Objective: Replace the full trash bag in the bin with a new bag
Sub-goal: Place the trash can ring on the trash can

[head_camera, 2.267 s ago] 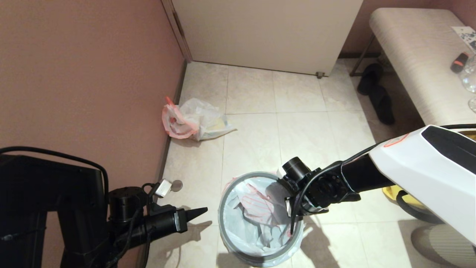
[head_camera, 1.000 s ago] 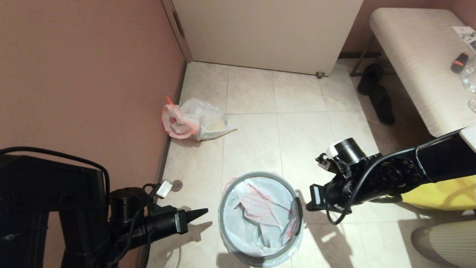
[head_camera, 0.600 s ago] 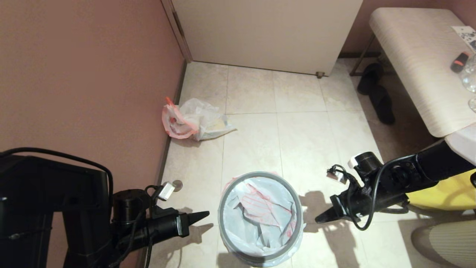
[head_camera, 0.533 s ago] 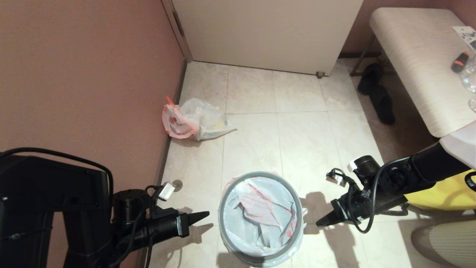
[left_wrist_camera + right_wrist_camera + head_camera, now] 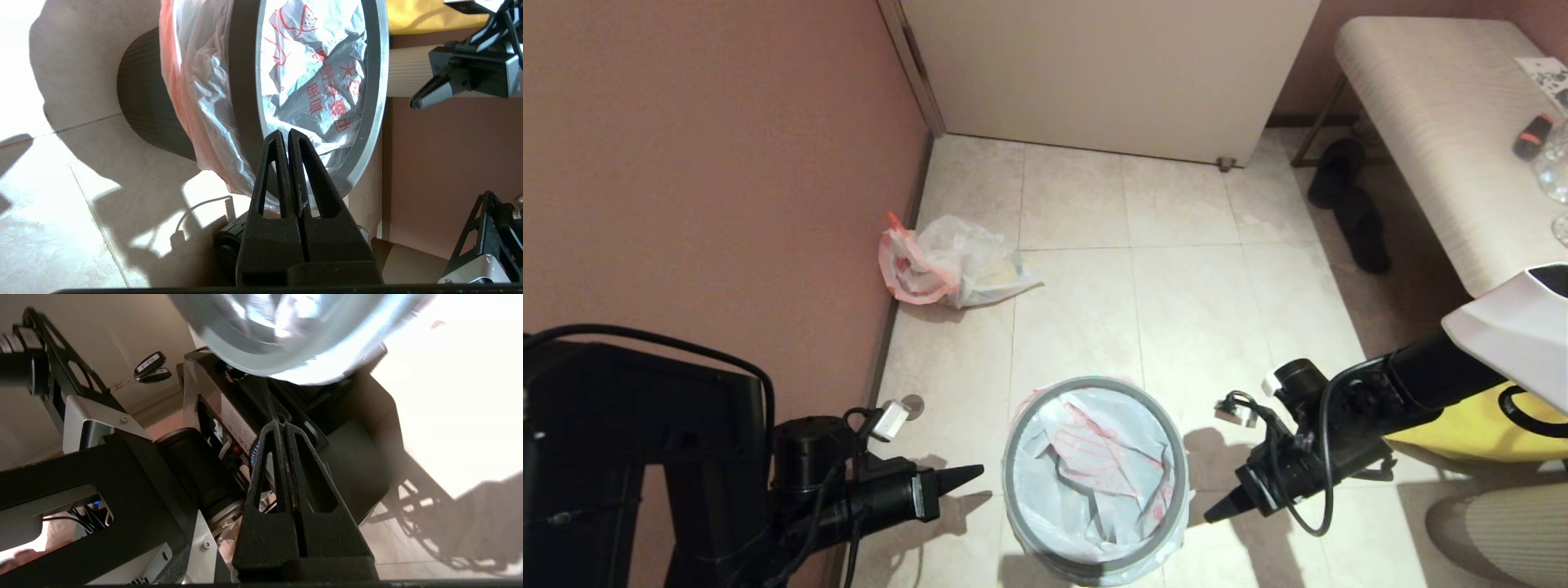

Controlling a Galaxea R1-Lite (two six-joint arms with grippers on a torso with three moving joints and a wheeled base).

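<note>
— Where are the arms?
— Left gripper [image 5: 976, 471] held low at the robot's left, fingers pressed together, pointing inward. Right gripper [image 5: 1207, 517] low at the right, also closed, tip angled down and inward.

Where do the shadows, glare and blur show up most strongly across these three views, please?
Head view: hard shadows of both arms fall on the floor tiles beside the bin. Left wrist view: bright sun patches on the floor. Right wrist view: the floor is blown out white, and the new bag is blurred.
</note>
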